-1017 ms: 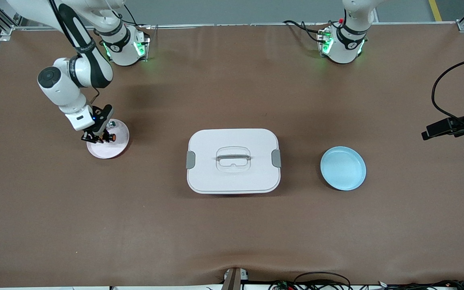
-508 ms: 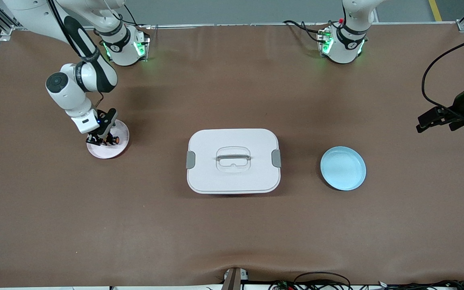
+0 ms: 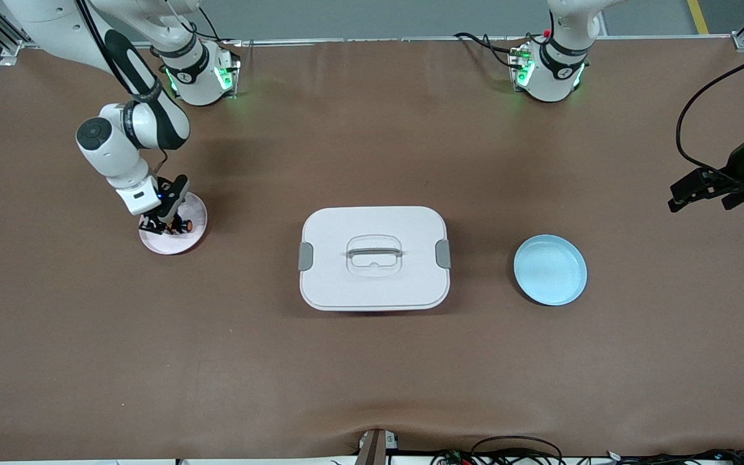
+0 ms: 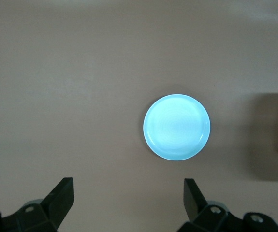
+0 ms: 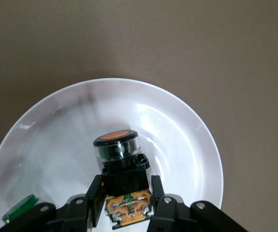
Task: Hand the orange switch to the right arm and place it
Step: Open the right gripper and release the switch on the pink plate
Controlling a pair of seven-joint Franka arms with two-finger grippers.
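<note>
I see the brown table, matte with a slight felt-like look, wrinkled a little at its edge nearest the front camera. On it at the middle sits a white rounded-rectangular box lid, smooth plastic with grey clips at both ends and a recessed handle. Toward the left arm's end lies a shallow round light-blue plate, glossy and bare. Toward the right arm's end lies a round white plate with a pinkish rim, shiny enough to throw reflections in the right wrist view.

My right gripper is low over the white plate, fingers pinching the orange switch by its black body. The switch is a stubby cylinder with a flat orange cap set in a glossy black ring, a clear collar under it, and an orange-brown base with metal contacts between the fingers. It is over the white plate's middle. A small green disc lies in the same plate near the rim.

My left gripper waits in the air over the table's end, fingers spread wide and empty.
</note>
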